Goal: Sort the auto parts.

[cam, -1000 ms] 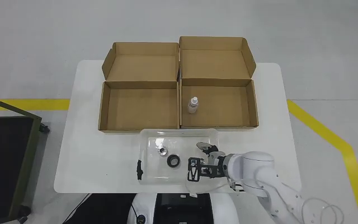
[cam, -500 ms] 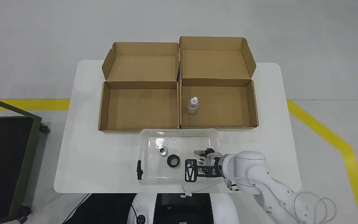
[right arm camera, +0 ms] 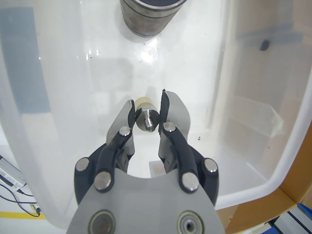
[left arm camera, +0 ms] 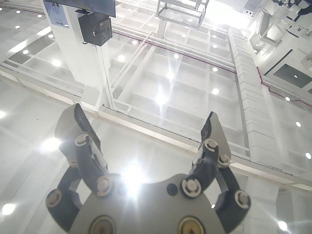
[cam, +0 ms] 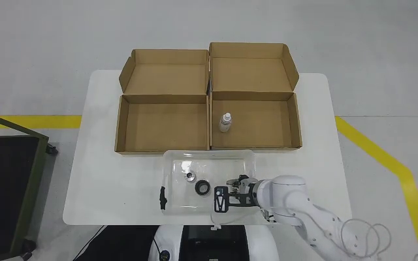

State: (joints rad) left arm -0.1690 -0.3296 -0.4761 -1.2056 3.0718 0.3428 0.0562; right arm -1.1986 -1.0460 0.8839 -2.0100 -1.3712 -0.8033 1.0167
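Right gripper (right arm camera: 147,109): fingers clamped on 1 small metal pin (right arm camera: 145,121) inside the clear plastic bin (right arm camera: 231,49). Left gripper (left arm camera: 144,110): fingers spread wide, holding nothing.

A small metal stud (right arm camera: 145,121) with a cream-coloured tip is pinched between the fingers of the right gripper (right arm camera: 147,103), low inside a clear plastic tray (cam: 209,153) at the table's near edge. A dark steel sleeve (right arm camera: 151,13), hollow and ringed with grooves, stands upright on the tray floor near the stud. A smaller metal piece (cam: 191,175) lies just beyond the sleeve. A little white bottle (cam: 225,122) stands upright in the right cardboard box (cam: 264,127).
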